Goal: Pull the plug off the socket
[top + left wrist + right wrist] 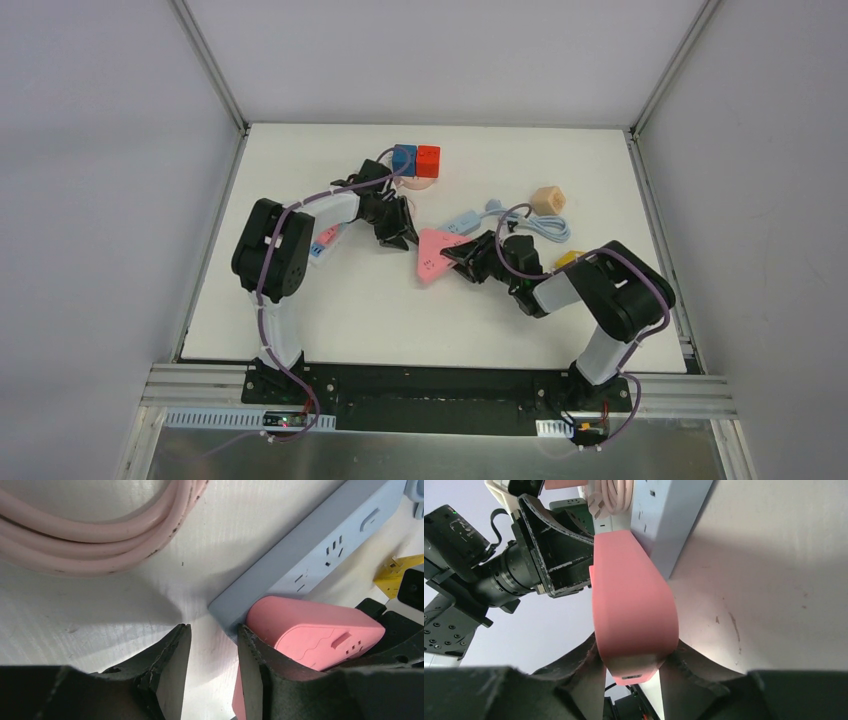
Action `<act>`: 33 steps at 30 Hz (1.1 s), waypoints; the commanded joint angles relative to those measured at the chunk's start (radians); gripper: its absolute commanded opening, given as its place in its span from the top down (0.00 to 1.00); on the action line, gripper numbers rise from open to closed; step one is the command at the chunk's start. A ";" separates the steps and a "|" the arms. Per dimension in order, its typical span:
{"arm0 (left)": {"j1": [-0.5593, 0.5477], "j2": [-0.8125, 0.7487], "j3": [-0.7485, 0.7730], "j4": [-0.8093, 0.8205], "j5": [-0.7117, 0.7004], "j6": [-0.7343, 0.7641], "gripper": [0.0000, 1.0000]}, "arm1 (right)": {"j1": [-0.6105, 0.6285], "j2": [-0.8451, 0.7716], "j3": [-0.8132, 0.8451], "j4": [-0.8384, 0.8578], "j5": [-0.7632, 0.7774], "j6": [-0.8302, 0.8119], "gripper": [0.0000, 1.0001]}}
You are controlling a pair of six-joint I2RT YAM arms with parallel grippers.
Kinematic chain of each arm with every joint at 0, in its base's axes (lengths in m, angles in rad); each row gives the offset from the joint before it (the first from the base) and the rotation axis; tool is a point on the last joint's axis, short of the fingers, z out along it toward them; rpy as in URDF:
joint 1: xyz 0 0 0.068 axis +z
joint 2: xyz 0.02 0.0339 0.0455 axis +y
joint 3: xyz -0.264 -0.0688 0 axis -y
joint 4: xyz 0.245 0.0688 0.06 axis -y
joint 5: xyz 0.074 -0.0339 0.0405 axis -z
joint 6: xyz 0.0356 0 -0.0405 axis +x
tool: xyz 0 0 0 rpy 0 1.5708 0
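Note:
The pink wedge-shaped plug [433, 257] is held above the white table, its broad end against the pale blue socket strip [462, 220]. My right gripper [458, 256] comes from the right and is shut on the plug's narrow end [631, 595], one finger on each side. In the right wrist view the socket strip [669, 515] sits beyond the plug. My left gripper [400, 235] hovers left of the plug. Its fingers [212, 630] stand a little apart with only bare table between them, just short of the strip's end [320, 545]. The right finger is beside the plug [310, 630].
A coiled pink cable [100, 535] lies behind the left gripper, under a blue cube [404, 158] and a red cube [428, 160]. A beige cube [548, 199], a looped blue cable [545, 228] and a yellow piece [566, 258] lie to the right.

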 commanded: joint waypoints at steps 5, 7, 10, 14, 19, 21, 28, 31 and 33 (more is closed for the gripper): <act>-0.090 0.095 -0.030 -0.129 -0.001 0.007 0.60 | -0.079 0.002 0.027 -0.067 -0.025 -0.097 0.56; -0.092 0.102 -0.026 -0.129 -0.003 0.003 0.61 | -0.077 0.016 0.025 -0.048 -0.035 -0.080 0.47; -0.097 0.107 -0.031 -0.128 -0.012 -0.001 0.63 | -0.077 0.036 0.011 -0.003 -0.048 -0.054 0.45; -0.102 0.113 -0.041 -0.129 -0.023 -0.003 0.65 | -0.077 0.079 0.017 0.086 -0.120 -0.035 0.74; -0.106 0.121 -0.040 -0.142 -0.041 -0.004 0.66 | -0.078 0.119 -0.001 0.206 -0.138 0.019 1.00; -0.107 0.121 -0.037 -0.152 -0.055 -0.004 0.68 | -0.079 0.122 0.000 0.224 -0.140 0.034 1.00; -0.107 0.124 -0.038 -0.156 -0.085 0.002 0.71 | -0.092 0.103 0.032 0.283 -0.203 0.078 1.00; -0.107 0.124 -0.042 -0.160 -0.093 0.006 0.71 | -0.091 0.087 0.049 0.341 -0.252 0.092 1.00; -0.107 0.123 -0.044 -0.166 -0.103 0.013 0.71 | -0.091 0.077 0.056 0.366 -0.276 0.088 1.00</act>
